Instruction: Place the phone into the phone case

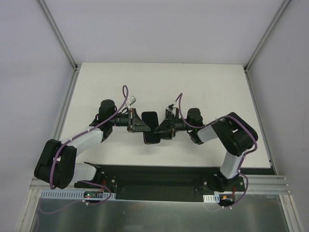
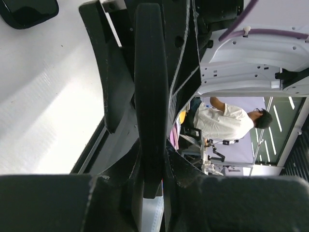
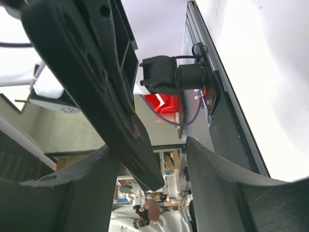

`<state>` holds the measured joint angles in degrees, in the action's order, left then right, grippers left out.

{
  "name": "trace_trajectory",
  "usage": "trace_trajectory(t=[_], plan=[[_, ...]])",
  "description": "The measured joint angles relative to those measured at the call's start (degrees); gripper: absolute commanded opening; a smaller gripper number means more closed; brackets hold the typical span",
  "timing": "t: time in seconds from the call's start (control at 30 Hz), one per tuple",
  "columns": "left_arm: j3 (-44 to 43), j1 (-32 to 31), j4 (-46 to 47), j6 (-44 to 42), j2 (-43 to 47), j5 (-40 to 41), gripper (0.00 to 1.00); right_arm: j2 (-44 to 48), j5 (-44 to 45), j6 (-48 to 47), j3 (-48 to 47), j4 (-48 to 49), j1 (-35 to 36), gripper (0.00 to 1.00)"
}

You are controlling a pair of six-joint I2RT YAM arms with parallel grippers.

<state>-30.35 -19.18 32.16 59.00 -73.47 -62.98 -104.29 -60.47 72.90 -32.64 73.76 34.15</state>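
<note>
– Looking through the left wrist view first: what sits between the fingers?

– A thin slab seen edge-on, matte black along its whole edge, with no blue on it. I take it for the phone case (image 2: 150, 96). The left gripper (image 2: 152, 181) is closed tight on it, a finger against each flat face, and the case is held off the table (image 2: 48, 96).

– And the phone?

– A glossy black rounded corner lies flat on the white surface at the top left edge of that picture. That reads as the phone (image 2: 24, 10), screen up and apart from the case. Only that corner shows.

– Right wrist view?

– The right gripper (image 3: 149, 147) has its jaws apart. A dark piece (image 3: 96, 72) slants down between them. Background shows between it and one finger (image 3: 227, 183), so that finger is clear of it. On the other side it is black against black, and I cannot tell whether they touch.

– Is that dark piece the case?

– It is too dark to separate the case from the left gripper's frame behind it.

– From the top camera?

– The left arm (image 1: 72, 145) and right arm (image 1: 231, 137) reach toward each other. The two grippers meet tip to tip over the middle of the table. Black shows on both the far and the near side of that meeting point. From up there I cannot sort phone from case.
</note>
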Motion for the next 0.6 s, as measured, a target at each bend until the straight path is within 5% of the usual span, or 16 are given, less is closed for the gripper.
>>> trace_trajectory(t=[0.33, 0.6], plan=[[-0.04, 0.55, -1.53, 1.57, 1.07, 3.43, 0.02, 3.32, -0.04, -3.54, 2.89, 0.17, 2.29, 0.45], [-0.04, 0.92, -0.7, 2.82, 1.07, 3.78, 0.05, 5.95, 0.07, -4.22, 3.58, 0.11, 2.82, 0.11]])
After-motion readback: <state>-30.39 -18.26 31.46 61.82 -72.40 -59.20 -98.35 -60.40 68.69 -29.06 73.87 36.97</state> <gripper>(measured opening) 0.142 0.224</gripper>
